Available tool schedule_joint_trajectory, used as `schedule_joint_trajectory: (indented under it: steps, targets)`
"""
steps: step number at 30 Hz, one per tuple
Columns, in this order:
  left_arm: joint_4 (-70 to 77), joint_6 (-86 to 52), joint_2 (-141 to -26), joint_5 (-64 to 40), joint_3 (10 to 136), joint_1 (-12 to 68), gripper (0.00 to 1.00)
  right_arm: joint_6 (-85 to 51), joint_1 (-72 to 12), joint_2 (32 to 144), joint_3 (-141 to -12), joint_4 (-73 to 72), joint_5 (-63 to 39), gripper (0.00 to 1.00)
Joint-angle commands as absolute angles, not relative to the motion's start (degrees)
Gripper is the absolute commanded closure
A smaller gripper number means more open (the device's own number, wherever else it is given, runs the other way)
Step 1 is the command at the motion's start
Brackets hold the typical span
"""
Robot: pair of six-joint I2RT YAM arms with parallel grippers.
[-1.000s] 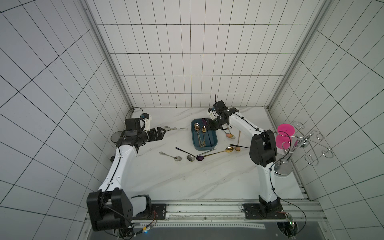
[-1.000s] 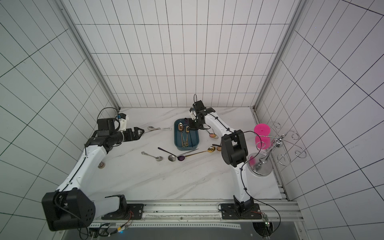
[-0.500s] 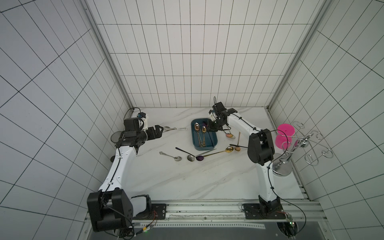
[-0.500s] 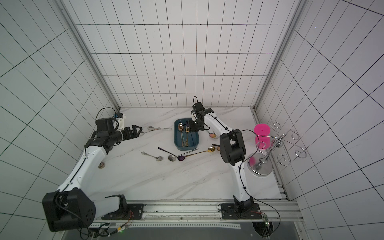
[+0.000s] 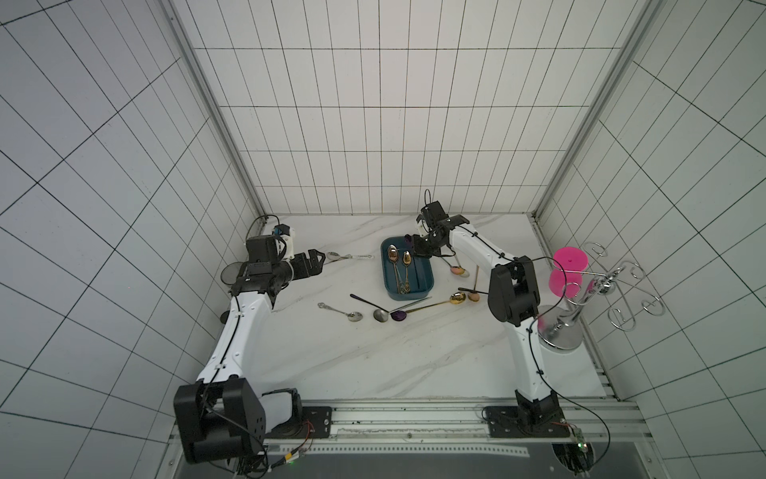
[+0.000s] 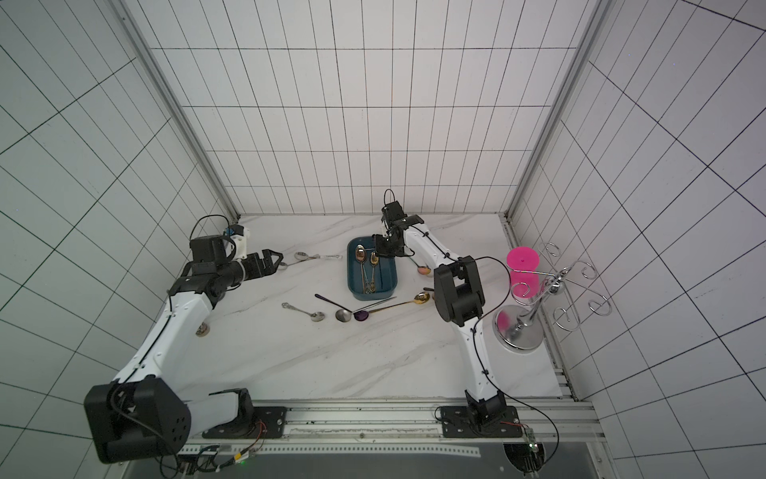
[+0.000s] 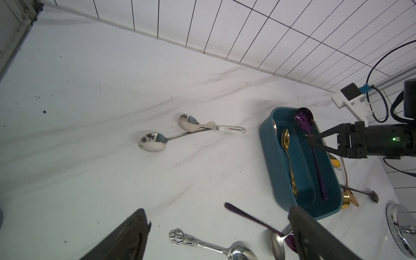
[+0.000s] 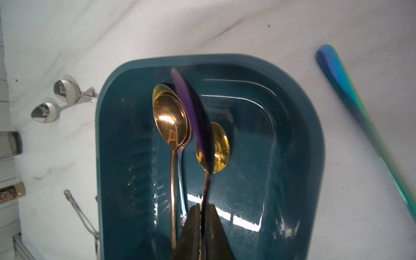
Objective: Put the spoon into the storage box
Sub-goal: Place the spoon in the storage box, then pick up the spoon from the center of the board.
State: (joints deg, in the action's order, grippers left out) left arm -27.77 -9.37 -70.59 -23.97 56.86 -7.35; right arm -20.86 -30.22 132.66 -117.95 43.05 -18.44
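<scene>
Nearest me: Loose spoons lie on the desk (image 5: 373,365) just in front of the box. I see a curly silver spoon (image 5: 342,312), a dark spoon (image 5: 369,307) and a long gold spoon (image 5: 457,297).
Storage box: The storage box (image 8: 112,157) sits in the middle of the desk. A copper spoon (image 8: 168,119) and a small gold spoon (image 8: 221,146) lie flat inside it.
Task spoon: The purple spoon (image 7: 304,117) is inside the box but not lying flat. Its bowl is up by the far rim, turned on its edge. Its handle slants down toward the box floor.
Right fingers: The right fingers (image 8: 191,229) sit close on both sides of the purple handle. I cannot tell if they squeeze it or are just beside it.
Left fingers: The left fingers (image 7: 126,236) are spread wide and hold nothing. They hang over the desk, off to the side of the box.
Farther back: A round silver spoon (image 7: 152,141) and a white-handled spoon (image 7: 231,130) lie with handles crossed, near the back wall.
Step, I think: Letting go of the purple spoon.
What could go wrong: The bowl leans high on the rim, so the spoon might tip over the edge and land on the desk. It might also drop onto the small gold spoon and knock it. If the fingers lift while they pinch the handle a bit, they could drag the spoon back out.
</scene>
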Motion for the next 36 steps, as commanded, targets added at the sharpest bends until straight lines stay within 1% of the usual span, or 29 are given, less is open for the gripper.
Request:
schedule_joint_trajectory:
  steps: [1, 3, 5, 11, 18, 24, 30, 33, 36]
  targets:
    - [-26.8, -9.6, -69.9, -24.0, 56.6, -7.7, 0.02, -21.5, -29.7, 131.5, -120.6, 43.9, -16.7, 0.75]
    - [-26.1, -9.7, -69.9, -24.1, 56.2, -7.8, 0.02, -21.5, -29.5, 129.9, -119.9, 44.0, -16.3, 0.68]
    - [-26.0, -9.7, -70.2, -24.4, 56.2, -7.8, 0.02, -21.5, -29.3, 127.4, -118.2, 44.1, -15.4, 0.64]
    - [-25.9, -10.0, -70.7, -25.0, 56.6, -7.9, 0.02, -24.7, -27.1, 118.6, -108.5, 40.6, -13.0, 0.59]
    - [-26.1, -9.6, -71.1, -25.8, 57.0, -7.9, 0.01, -30.8, -23.3, 109.4, -92.9, 33.3, -11.4, 0.56]
    - [-26.6, -9.5, -71.5, -25.9, 57.5, -8.0, 0.01, -34.3, -19.9, 106.2, -85.4, 30.5, -10.2, 0.56]
    - [-26.5, -9.6, -71.4, -25.9, 57.2, -8.1, 0.01, -37.6, -16.9, 106.8, -80.8, 28.7, -10.7, 0.56]
    - [-25.9, -9.6, -71.2, -25.9, 56.8, -8.1, 0.01, -40.1, -15.6, 107.3, -77.7, 25.4, -12.1, 0.56]
    - [-26.0, -9.7, -71.3, -26.1, 56.8, -8.1, 0.01, -41.0, -14.4, 108.4, -77.2, 24.9, -12.9, 0.56]
